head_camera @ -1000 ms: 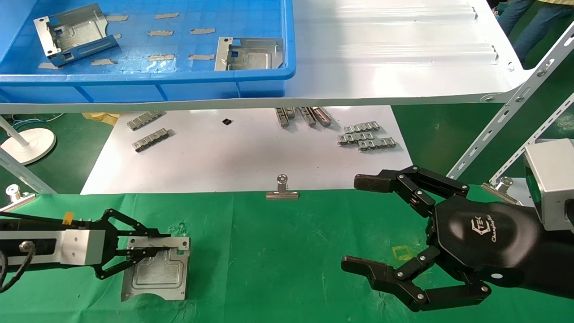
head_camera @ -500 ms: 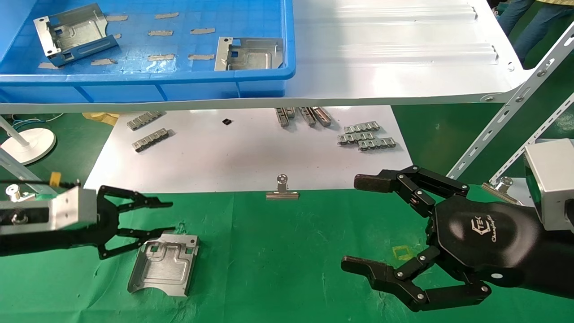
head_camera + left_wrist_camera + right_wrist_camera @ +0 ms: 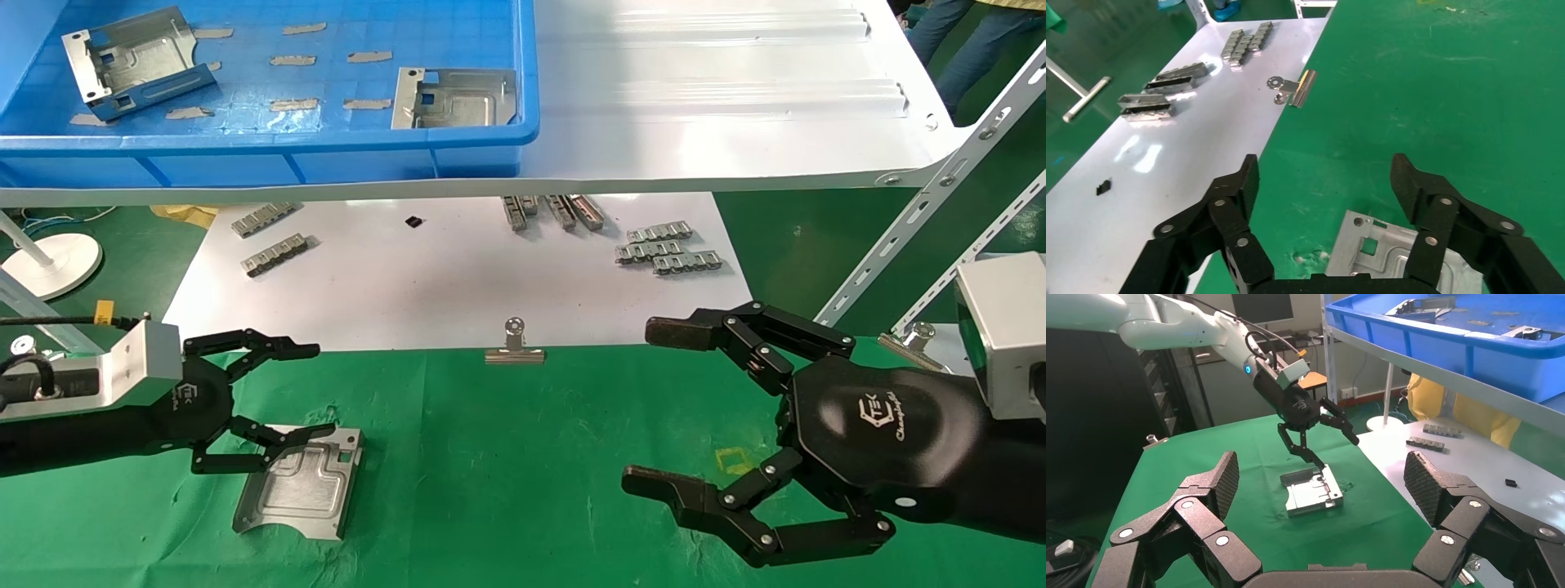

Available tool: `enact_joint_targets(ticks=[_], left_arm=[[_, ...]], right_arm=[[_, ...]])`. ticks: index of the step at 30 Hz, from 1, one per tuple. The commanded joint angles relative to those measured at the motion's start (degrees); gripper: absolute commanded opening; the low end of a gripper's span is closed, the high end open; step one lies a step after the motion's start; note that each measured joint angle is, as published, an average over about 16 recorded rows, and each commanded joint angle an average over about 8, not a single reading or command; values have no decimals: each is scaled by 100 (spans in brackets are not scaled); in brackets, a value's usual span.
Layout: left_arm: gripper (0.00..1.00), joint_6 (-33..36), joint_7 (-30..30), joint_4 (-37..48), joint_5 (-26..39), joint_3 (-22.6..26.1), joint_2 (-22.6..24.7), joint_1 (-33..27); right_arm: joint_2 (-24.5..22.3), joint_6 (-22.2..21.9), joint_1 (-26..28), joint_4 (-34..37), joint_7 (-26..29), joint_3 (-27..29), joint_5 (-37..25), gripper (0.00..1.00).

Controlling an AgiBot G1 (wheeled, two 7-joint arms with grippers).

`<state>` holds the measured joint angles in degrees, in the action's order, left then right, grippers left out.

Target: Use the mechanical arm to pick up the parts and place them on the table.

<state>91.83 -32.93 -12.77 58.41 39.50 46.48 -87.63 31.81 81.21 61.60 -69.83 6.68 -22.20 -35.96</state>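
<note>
One silver part lies flat on the green table at the near left, free of any grip. My left gripper is open and empty just above the part's far left corner, its lower finger close over the plate edge. The left wrist view shows the open gripper with the part below it. Two more parts lie in the blue bin on the white shelf. My right gripper is open and empty, parked over the cloth at the right; its view shows the part and the left gripper.
The white shelf overhangs the back of the workspace. Below it a white sheet carries grey linked strips. A silver binder clip sits on the cloth's far edge. A slanted shelf strut stands at the right.
My left gripper has let go of the part, lifted off it and rolled so its logo faces up. The part has turned slightly and now rests on the cloth. The right arm has not moved.
</note>
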Motion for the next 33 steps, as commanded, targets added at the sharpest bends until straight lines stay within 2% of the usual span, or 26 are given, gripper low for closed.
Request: enact_joint_targets(ticks=[1,33], left_arm=[[100,-1,-54,16,35,5,-4,-27],[100,-314,2204,-3099,-829,-1197,-587,1319]], right_arm=[[0,1,0,0,0,0,0,100],[0,0,0,0,0,0,0,100]])
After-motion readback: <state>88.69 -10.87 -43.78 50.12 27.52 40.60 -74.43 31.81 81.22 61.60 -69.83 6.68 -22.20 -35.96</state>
